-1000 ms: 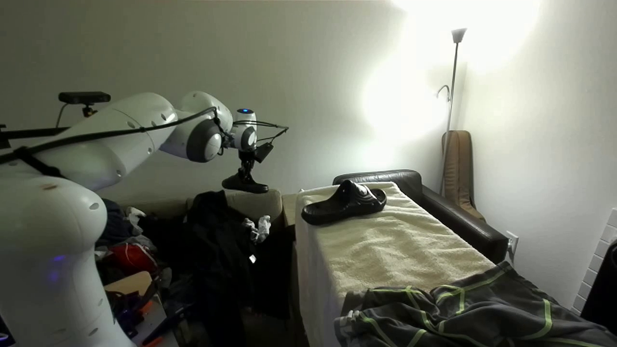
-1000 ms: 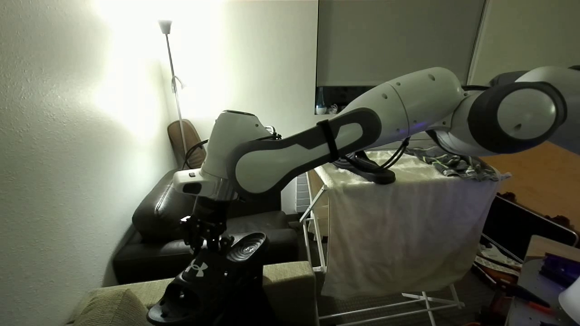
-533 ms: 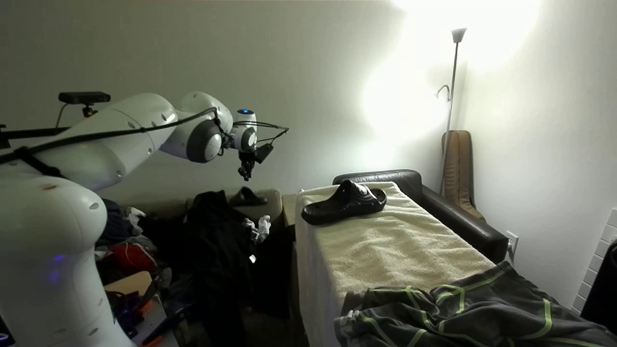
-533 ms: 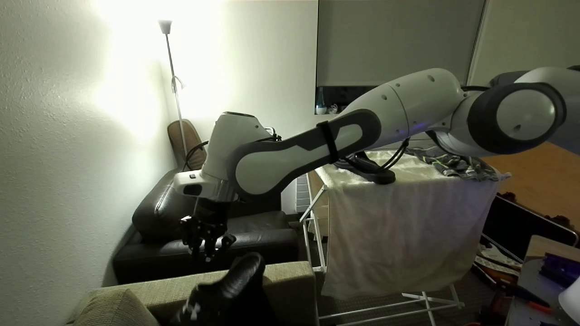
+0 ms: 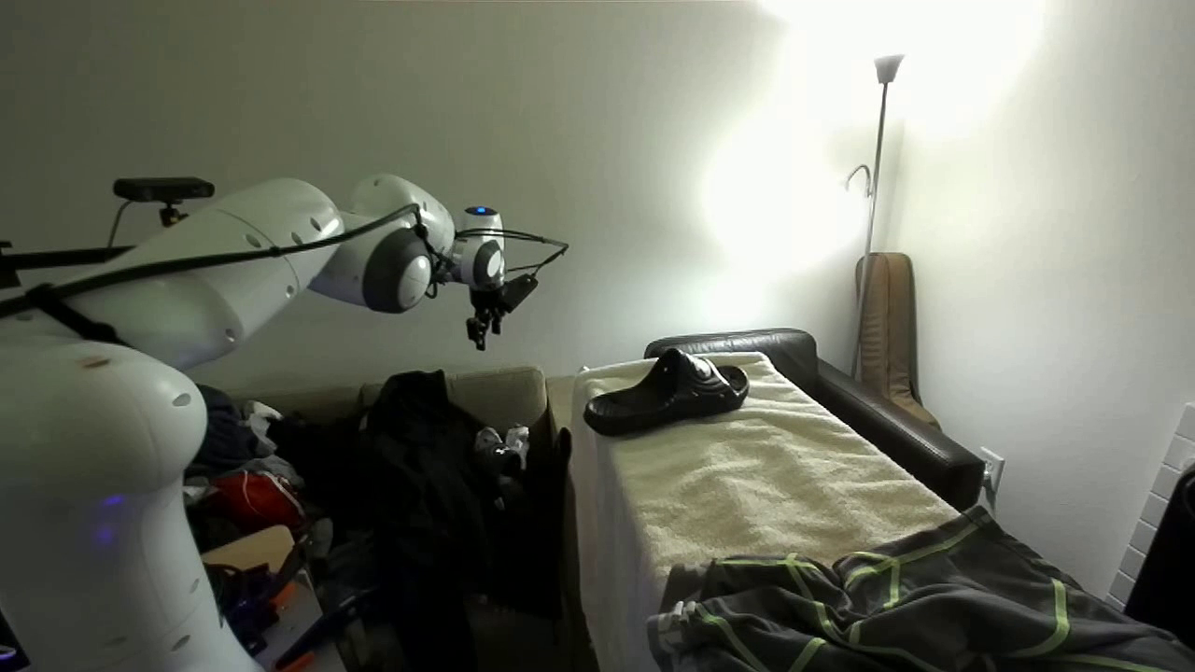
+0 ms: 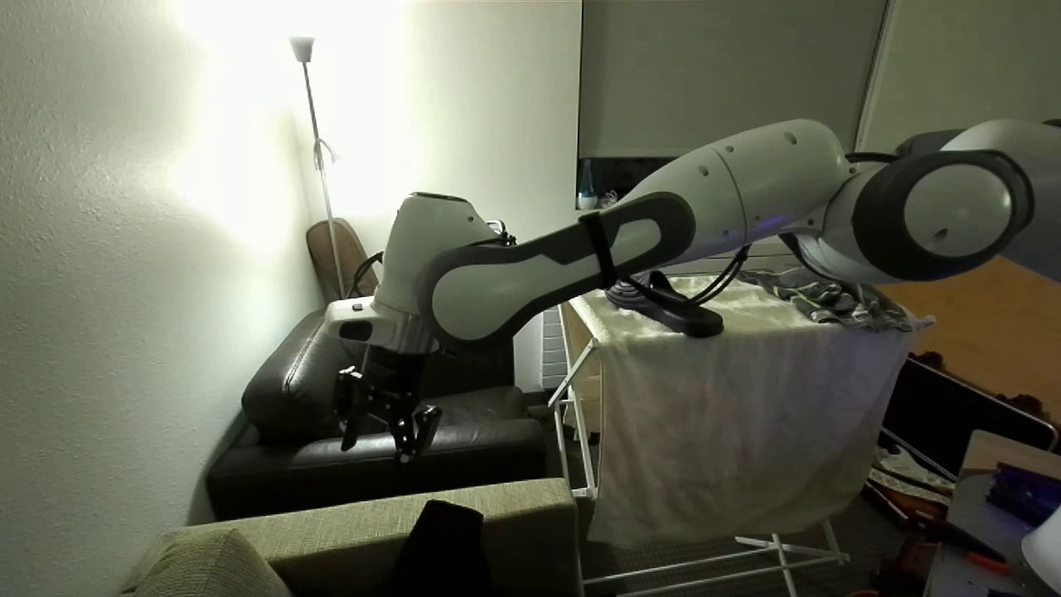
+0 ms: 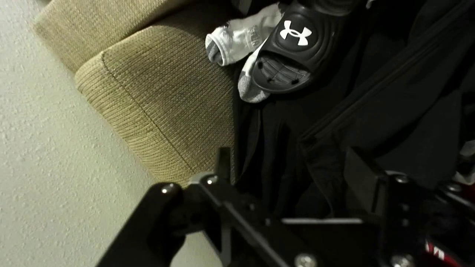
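Observation:
My gripper [image 7: 291,167] stands open in the wrist view, its fingers wide apart and nothing between them. In both exterior views the gripper [image 5: 482,334] hangs in the air above a beige couch [image 6: 331,524]. Below it a black slide sandal [image 7: 319,48] with a white logo lies on dark clothing [image 7: 371,96], partly over white and grey socks [image 7: 237,40]. The sandal's far end is cut off by the wrist view's top edge. A similar black slide [image 5: 667,401] rests on a cream towel [image 5: 794,485], apart from the gripper.
The towel covers a white drying rack [image 6: 580,431], with grey and green-striped shorts [image 5: 896,597] at one end. A dark leather sofa [image 6: 464,452] stands behind the gripper. Nearby are a wall [image 7: 55,159], a floor lamp [image 5: 878,168] and a brown case [image 5: 887,327].
One second ago the gripper held the black slide. The jaws opened, the slide dropped onto the clothing by the socks, and the arm has since risen slightly.

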